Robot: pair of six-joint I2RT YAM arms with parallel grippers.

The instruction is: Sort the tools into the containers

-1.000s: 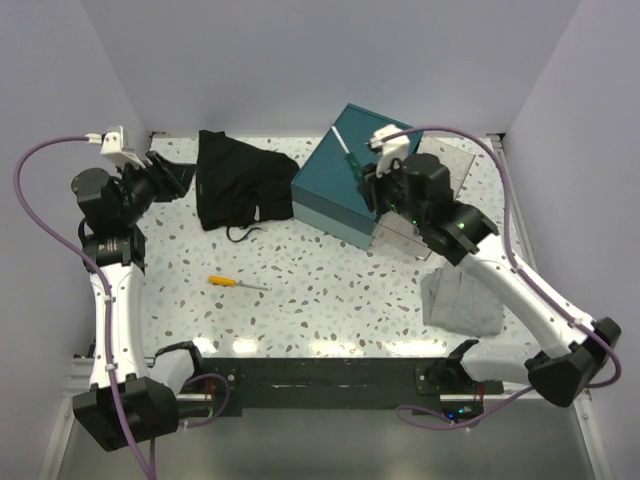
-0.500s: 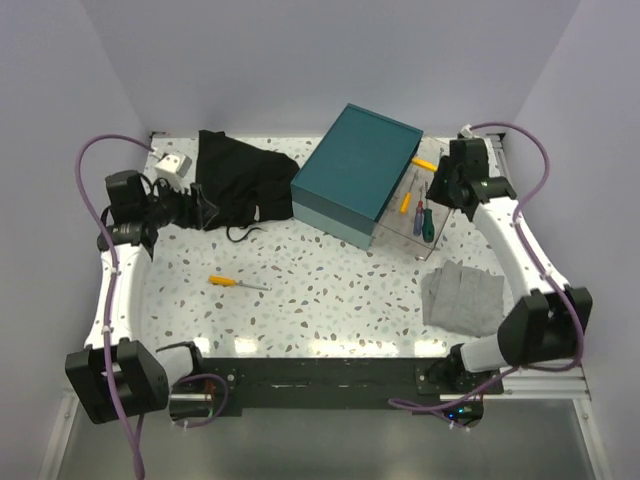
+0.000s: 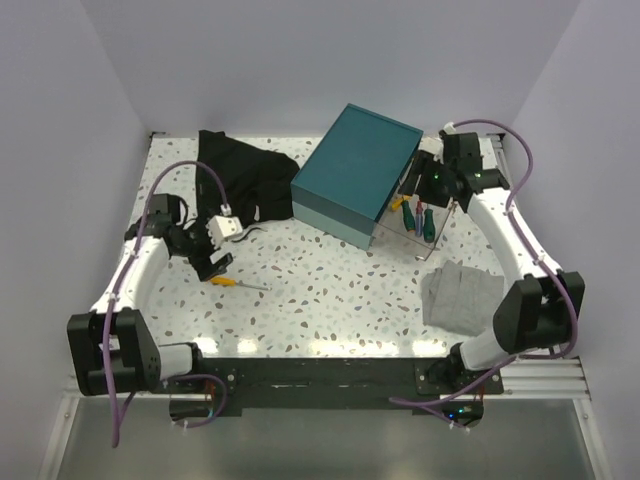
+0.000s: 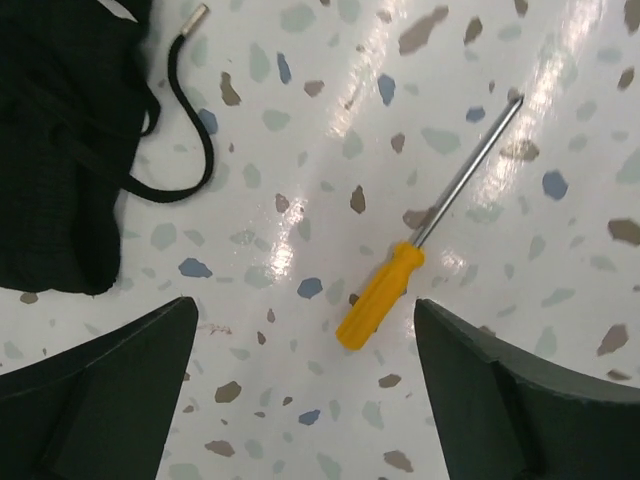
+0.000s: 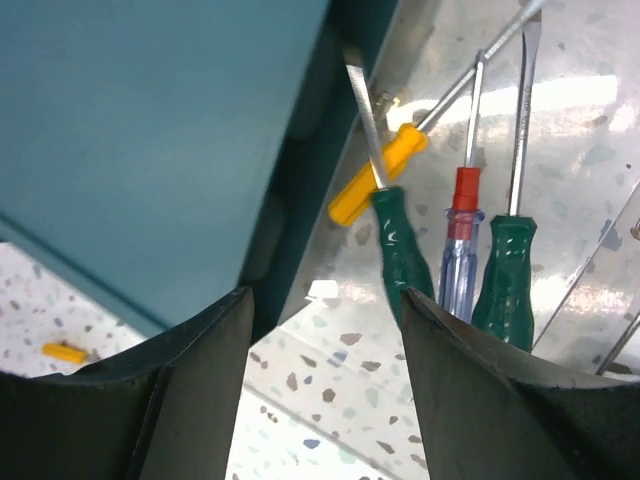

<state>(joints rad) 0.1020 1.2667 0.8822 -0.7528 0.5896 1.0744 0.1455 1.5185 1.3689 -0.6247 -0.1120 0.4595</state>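
Note:
An orange-handled screwdriver (image 3: pixel 226 281) lies on the speckled table, and in the left wrist view (image 4: pixel 380 295) its shaft points up and right. My left gripper (image 3: pixel 215 264) is open just above it, with the handle end between the fingers (image 4: pixel 305 400). My right gripper (image 3: pixel 424 183) is open and empty (image 5: pixel 325 390) over the clear plastic box (image 3: pixel 392 238). In the box lie an orange screwdriver (image 5: pixel 380 175), two green ones (image 5: pixel 405 250) and a blue-red one (image 5: pixel 460 250). The dark-teal case (image 3: pixel 355 172) stands open, with the box as its pulled-out drawer. The black bag (image 3: pixel 240 185) lies at the back left.
A folded grey cloth (image 3: pixel 462 297) lies at the front right. The bag's drawstring (image 4: pixel 190 130) trails onto the table near the left gripper. White walls close in the table on the left, back and right.
My left arm swung from the bag's left side forward to above the orange screwdriver. My right gripper moved from above the teal case to the back right, then over the clear box.

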